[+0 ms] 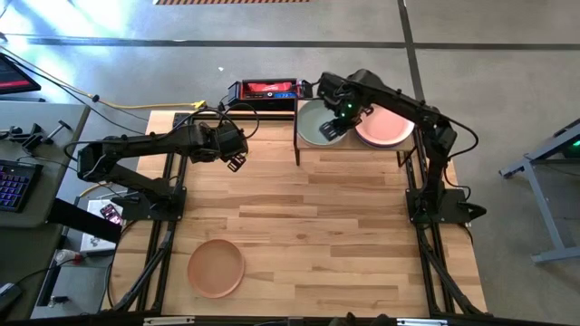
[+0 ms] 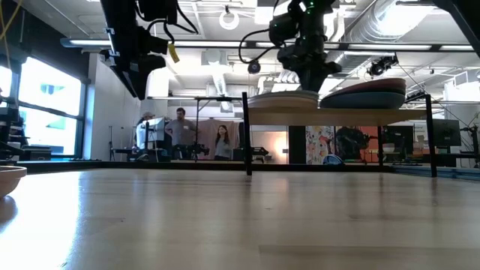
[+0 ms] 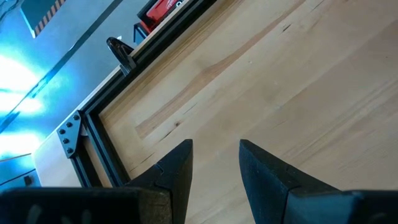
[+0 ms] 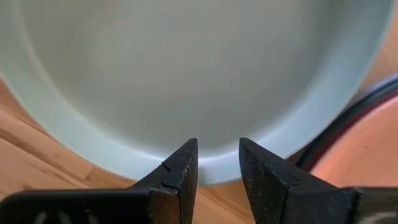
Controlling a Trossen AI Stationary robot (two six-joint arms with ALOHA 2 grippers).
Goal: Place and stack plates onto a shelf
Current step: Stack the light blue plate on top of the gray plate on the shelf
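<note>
On the shelf (image 1: 352, 146) at the table's far right lie a sage green plate (image 1: 313, 127) on the left and a pink plate (image 1: 388, 127) on the right. The pink plate (image 4: 357, 155) rests on a darker one. My right gripper (image 1: 333, 129) points down over the near rim of the green plate (image 4: 186, 68), open, its fingertips (image 4: 217, 152) just above that rim; I see no touch. My left gripper (image 1: 237, 163) hangs open over bare tabletop (image 3: 216, 149), left of the shelf. A tan plate (image 1: 216, 268) lies flat near the table's near left corner.
A red and black box (image 1: 265, 90) sits at the far edge, left of the shelf. The shelf's black legs (image 2: 246, 135) stand on the tabletop. Bare wood spreads across the table's middle (image 1: 317, 226). People stand in the room beyond (image 2: 180, 131).
</note>
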